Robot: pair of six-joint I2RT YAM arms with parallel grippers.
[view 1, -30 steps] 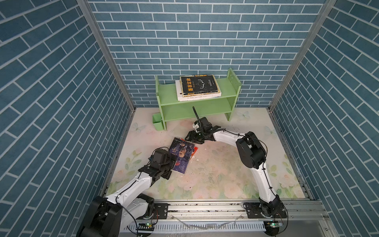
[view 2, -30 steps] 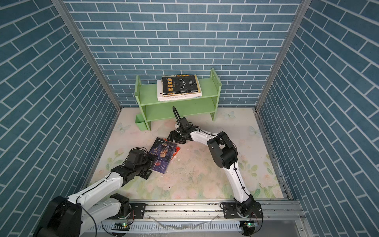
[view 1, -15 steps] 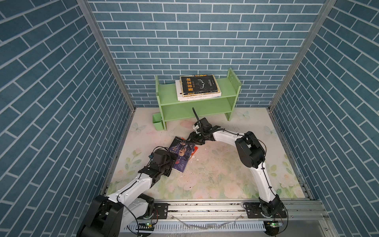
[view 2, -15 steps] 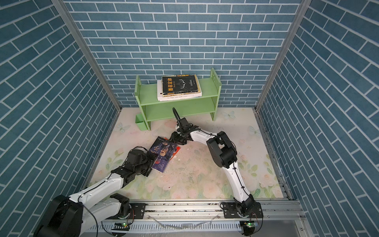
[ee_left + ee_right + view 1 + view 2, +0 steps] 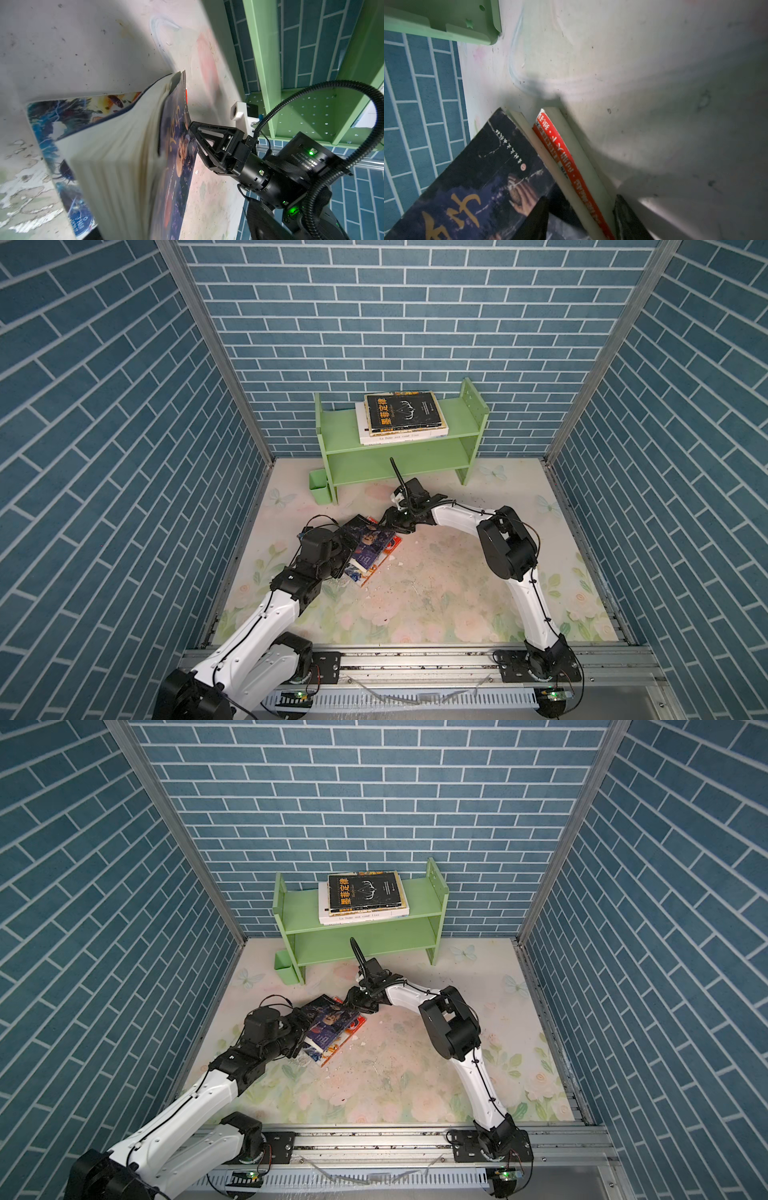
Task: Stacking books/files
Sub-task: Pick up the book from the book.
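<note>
Two books lie stacked on the floral mat: a purple book (image 5: 372, 541) (image 5: 332, 1021) (image 5: 178, 155) (image 5: 488, 166) on a red comic (image 5: 392, 546) (image 5: 356, 1025) (image 5: 52, 116) (image 5: 558, 149). My right gripper (image 5: 390, 522) (image 5: 353, 1002) (image 5: 192, 133) (image 5: 581, 224) is shut on their far corner, one finger (image 5: 533, 220) on the purple cover, one beside the comic's pages. My left gripper (image 5: 347, 556) (image 5: 305, 1038) (image 5: 180, 232) stands open around the purple book's near edge, a gap left above the cover. More books, topped by a black one (image 5: 403, 412) (image 5: 365, 892), are stacked on the shelf.
The light green shelf (image 5: 399, 448) (image 5: 361, 936) stands against the back wall, just behind my right wrist. A small green cup (image 5: 320, 487) sits at its left foot. Blue brick walls close in three sides. White scraps (image 5: 399, 564) dot the mat.
My right gripper's jaws have narrowed onto the far corner of the two books. My left gripper has narrowed slightly and lifted the purple book's near edge.
</note>
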